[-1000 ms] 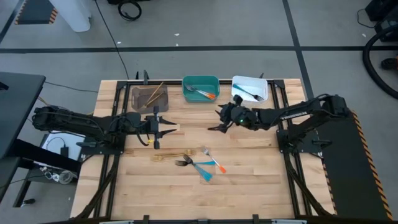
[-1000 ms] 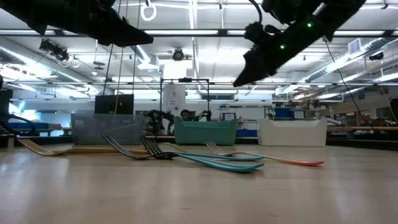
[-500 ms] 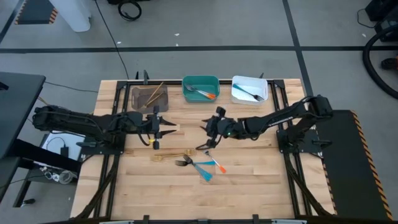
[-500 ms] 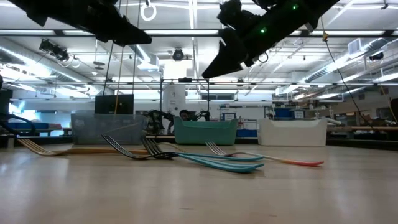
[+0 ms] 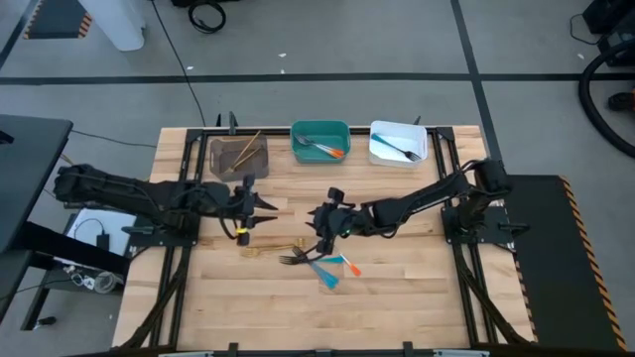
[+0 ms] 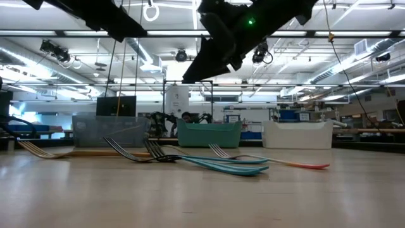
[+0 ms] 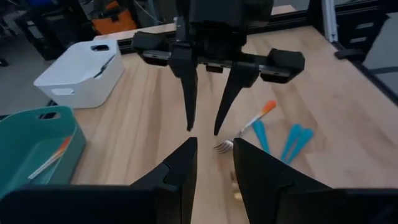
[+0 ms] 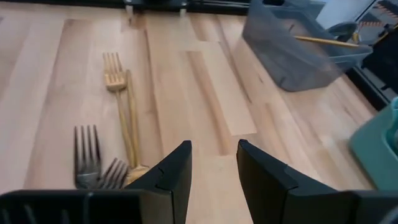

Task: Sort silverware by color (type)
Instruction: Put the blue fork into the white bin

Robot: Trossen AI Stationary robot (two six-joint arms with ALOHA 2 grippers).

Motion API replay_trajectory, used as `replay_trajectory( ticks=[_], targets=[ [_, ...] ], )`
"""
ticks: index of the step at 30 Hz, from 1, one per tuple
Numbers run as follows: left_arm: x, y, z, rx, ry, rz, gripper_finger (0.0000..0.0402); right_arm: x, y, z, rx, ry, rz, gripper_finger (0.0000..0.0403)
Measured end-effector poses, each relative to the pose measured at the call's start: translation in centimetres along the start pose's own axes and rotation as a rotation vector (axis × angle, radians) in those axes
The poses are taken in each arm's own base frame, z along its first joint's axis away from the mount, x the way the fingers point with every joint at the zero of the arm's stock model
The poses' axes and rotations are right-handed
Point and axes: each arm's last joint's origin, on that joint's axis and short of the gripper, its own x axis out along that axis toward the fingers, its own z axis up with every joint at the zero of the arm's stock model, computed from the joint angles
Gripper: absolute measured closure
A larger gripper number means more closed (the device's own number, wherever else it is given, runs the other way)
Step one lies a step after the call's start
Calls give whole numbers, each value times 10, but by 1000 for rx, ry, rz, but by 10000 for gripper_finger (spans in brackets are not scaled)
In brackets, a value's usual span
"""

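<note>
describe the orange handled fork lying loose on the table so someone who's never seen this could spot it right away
Start at the wooden table and find the small pile of cutlery near its middle, just in front of the right end effector. The orange-handled fork lies at the pile's right edge. It alone there has an orange handle; its neighbours are blue-handled, dark or gold.

Pale wood, matt plastic, bright and dark metal

The table is light planked wood with visible grain and a smooth satin face; the grey bin looks like translucent smoky plastic, the teal bin and white bin like opaque matt plastic; the gold forks have a brushed metallic sheen, the dark forks a dull metal finish, and the blue-handled pieces and orange-handled fork show smooth coloured handles
</note>
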Motion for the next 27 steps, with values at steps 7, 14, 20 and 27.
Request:
replay_trajectory(
  ticks=[7, 14, 20, 27],
  targets=[
    [-5, -7, 7, -30, 26, -41, 290, 2, 12, 13, 13, 4, 42, 269],
    [-7, -12, -2, -76, 123, -64, 290, -3, 21, 17, 69, -12, 84, 269],
    [-7, -12, -1, -78, 117, -64, 290, -10, 33, 22, 89, -4, 114, 274],
    [-7, -12, -1, -85, 113, -64, 290, -17, 48, 39, 52, 40, 91, 276]
  ],
)
